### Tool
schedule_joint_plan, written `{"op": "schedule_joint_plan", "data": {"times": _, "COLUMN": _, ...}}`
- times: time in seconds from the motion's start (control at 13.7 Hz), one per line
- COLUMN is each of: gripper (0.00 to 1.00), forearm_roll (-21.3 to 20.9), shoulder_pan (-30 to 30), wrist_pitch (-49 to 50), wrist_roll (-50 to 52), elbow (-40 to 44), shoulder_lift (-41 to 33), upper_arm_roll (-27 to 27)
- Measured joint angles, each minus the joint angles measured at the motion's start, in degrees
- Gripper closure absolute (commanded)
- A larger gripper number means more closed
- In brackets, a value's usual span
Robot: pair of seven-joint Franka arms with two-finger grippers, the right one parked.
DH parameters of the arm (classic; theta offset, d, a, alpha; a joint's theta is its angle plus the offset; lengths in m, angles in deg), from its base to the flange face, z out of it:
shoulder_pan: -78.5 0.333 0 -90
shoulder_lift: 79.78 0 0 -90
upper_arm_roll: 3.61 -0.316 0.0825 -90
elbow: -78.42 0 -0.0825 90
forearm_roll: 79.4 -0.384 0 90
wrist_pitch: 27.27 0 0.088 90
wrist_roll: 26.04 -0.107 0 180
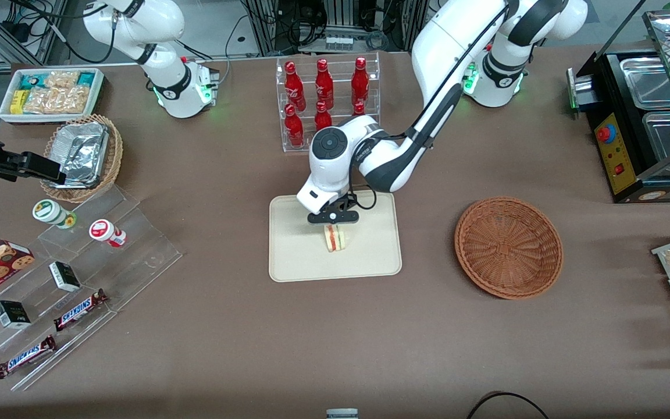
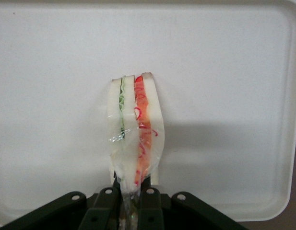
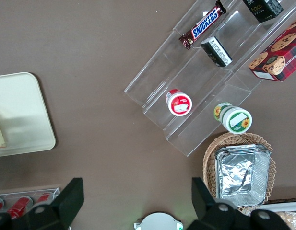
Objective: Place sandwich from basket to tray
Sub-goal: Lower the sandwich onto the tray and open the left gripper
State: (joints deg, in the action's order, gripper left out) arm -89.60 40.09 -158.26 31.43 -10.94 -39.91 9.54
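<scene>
Jaws of the gripper pinch the narrow end of the sandwich, which juts out between them over the tray.

Left tool low, fingers clamped

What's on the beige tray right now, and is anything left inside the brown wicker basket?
On the tray stands only the sandwich, pinched by the gripper, shut on its end. The tray patch beneath the sandwich is covered. The basket shows nothing inside.
</scene>
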Motion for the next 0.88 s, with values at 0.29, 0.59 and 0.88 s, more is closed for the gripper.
{"op": "schedule_joint_plan", "data": {"times": 0.29, "gripper": 0.01, "forearm_roll": -0.17, "shoulder_pan": 0.00, "wrist_pitch": -0.67, "wrist_roll": 0.05, "elbow": 0.23, "shoulder_lift": 0.00, "upper_arm_roll": -0.08}}
{"op": "schedule_joint_plan", "data": {"times": 0.59, "gripper": 0.00, "forearm_roll": -0.17, "shoulder_pan": 0.23, "wrist_pitch": 2.52, "wrist_roll": 0.31, "elbow": 2.00, "shoulder_lift": -1.49, "upper_arm_roll": -0.37}}
{"op": "schedule_joint_plan", "data": {"times": 0.88, "gripper": 0.00, "forearm_roll": 0.13, "shoulder_pan": 2.94, "wrist_pitch": 14.21, "wrist_roll": 0.60, "elbow": 3.36, "shoulder_lift": -9.50, "upper_arm_roll": -1.08}}
